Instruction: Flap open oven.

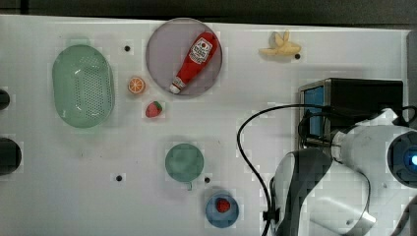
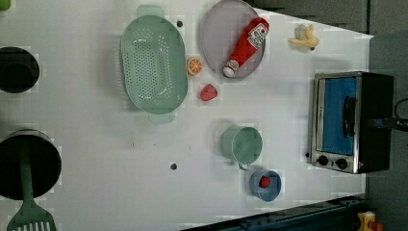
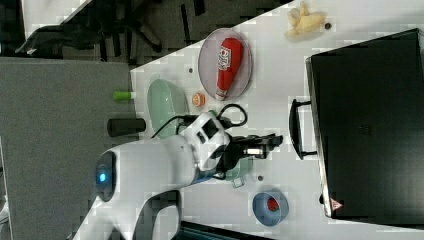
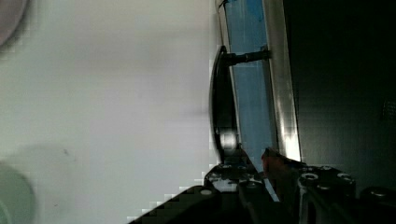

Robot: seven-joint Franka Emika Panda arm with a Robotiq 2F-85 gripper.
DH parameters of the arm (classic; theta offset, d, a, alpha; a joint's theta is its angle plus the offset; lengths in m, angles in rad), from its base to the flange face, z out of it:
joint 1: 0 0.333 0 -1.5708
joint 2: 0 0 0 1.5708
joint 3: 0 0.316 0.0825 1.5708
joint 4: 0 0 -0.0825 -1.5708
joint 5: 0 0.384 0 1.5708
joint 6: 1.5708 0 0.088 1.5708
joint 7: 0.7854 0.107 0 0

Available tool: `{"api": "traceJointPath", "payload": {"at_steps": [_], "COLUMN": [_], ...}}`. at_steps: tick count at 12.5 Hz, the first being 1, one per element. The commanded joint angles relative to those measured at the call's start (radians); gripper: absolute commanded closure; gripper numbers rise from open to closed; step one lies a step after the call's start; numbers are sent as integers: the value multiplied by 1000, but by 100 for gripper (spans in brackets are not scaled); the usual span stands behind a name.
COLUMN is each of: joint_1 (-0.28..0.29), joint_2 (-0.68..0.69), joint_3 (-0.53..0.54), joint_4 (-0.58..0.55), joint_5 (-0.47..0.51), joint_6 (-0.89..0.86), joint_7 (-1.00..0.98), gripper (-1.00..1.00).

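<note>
The oven (image 1: 361, 96) is a black box with a silver front frame at the top view's right; I also see the oven (image 2: 353, 120) in the left view and the oven (image 3: 370, 130) in the right view. Its blue glass door (image 4: 252, 93) stands nearly flat against the frame. The black bar handle (image 4: 222, 107) runs down between my fingers (image 4: 280, 165). My gripper (image 4: 250, 170) is narrowly closed around the handle's lower end, and the gripper (image 3: 272, 142) reaches toward the handle (image 3: 297, 129) from the right view's left.
A green cup (image 1: 184, 162) and a blue bowl (image 1: 222, 209) holding a red berry sit near my arm. Farther off are a ketchup bottle (image 1: 195, 61) on a grey plate, a green colander (image 1: 83, 86), an orange slice, a strawberry and a banana (image 1: 280, 45). A black cable (image 1: 246, 147) loops beside the oven.
</note>
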Motion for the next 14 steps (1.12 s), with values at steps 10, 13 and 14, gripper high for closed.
{"api": "traceJointPath", "payload": {"at_steps": [10,13,14], "joint_1": [5,11,17], "joint_2": [209,223,224], "joint_3": [-15,-9,0], "joint_4": [3,3,2], "joint_5": [27,24,16], "joint_6": [150,157,155], "joint_7": [-82,-82,-81], "gripper": [65,65,65]}}
